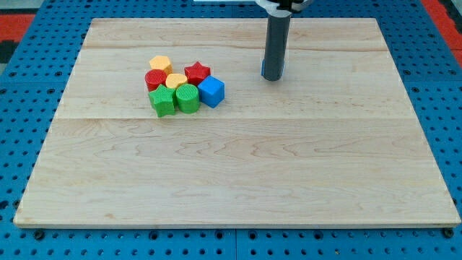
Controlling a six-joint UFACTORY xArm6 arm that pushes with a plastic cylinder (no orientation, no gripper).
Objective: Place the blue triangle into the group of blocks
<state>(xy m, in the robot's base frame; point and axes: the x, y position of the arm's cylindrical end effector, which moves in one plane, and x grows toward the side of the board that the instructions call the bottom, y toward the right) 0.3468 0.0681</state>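
Note:
My tip (273,78) rests on the wooden board (238,166) in its upper middle, well to the right of a tight group of blocks. A sliver of blue (266,71) shows at the rod's lower end; its shape cannot be made out. The group holds a yellow hexagon (160,63), a red cylinder (155,79), a yellow heart (176,80), a red star (197,72), a blue cube (212,91), a green star-like block (163,102) and a green cylinder (188,98). No blue triangle shows clearly.
The board lies on a blue perforated table (22,108). A red patch (14,22) shows at the view's top left corner and another at the top right.

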